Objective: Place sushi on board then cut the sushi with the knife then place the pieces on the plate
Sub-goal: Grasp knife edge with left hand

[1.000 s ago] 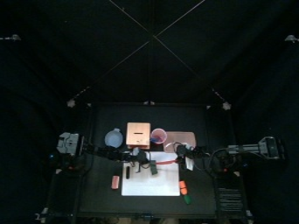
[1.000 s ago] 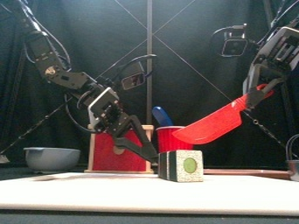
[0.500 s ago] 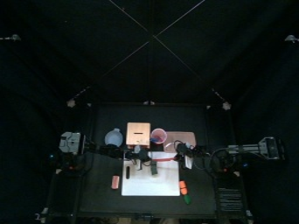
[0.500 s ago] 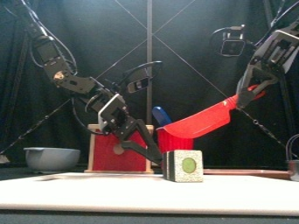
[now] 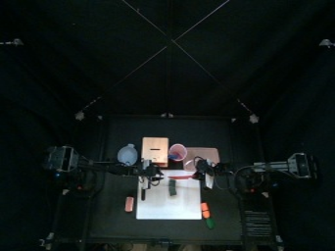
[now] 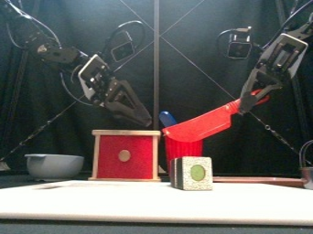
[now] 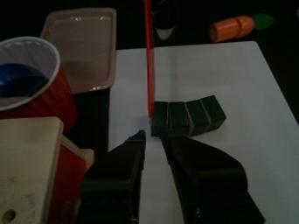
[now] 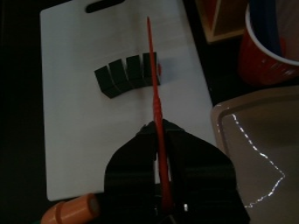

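Red first: clamping the red knife (image 6: 210,122) in the right gripper (image 8: 156,133), closing on its handle, slanting the blade at 1 o'clock above the sushi roll (image 6: 189,172); pulling the left gripper (image 7: 153,140) up and away to 10 o'clock, over the wooden box (image 6: 127,155), parting its jaws on nothing, no longer bracing the roll as half a second ago; leaving the roll alone on the white cutting board (image 6: 134,203); likely clearing room for a cut, yet risking a shove with nothing steadying it.
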Robot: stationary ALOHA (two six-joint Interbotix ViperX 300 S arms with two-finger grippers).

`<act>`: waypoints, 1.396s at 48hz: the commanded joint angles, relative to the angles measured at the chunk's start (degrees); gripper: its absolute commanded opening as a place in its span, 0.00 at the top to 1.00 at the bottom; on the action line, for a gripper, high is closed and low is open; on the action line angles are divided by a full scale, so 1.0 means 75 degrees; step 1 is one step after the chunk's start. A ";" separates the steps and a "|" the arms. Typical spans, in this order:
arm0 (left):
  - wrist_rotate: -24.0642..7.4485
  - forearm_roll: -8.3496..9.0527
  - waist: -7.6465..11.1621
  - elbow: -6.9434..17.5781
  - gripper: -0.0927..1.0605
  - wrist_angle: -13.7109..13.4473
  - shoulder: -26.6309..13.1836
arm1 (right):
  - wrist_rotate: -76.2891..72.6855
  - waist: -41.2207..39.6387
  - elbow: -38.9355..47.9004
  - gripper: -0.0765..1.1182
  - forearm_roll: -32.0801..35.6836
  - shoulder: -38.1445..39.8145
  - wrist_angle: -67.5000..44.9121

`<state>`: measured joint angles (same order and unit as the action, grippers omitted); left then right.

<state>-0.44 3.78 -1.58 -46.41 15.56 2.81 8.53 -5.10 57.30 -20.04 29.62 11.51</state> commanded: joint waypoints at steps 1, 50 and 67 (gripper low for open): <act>0.0012 0.0059 0.0012 0.0059 0.28 0.0000 0.0187 | 0.0023 0.0035 -0.0270 0.60 0.0000 -0.0070 -0.0187; 0.0012 0.0023 -0.0012 0.0844 0.26 0.0035 -0.0902 | 0.0012 0.0387 -0.0691 0.60 0.0152 -0.0715 -0.0328; 0.0023 0.0012 0.0023 0.0809 0.43 0.0023 -0.0926 | 0.0000 0.0504 -0.0691 0.60 0.0105 -0.0902 -0.0480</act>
<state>-0.26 3.96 -1.41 -41.48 15.38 -4.57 8.61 -1.93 53.53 -19.07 22.68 8.70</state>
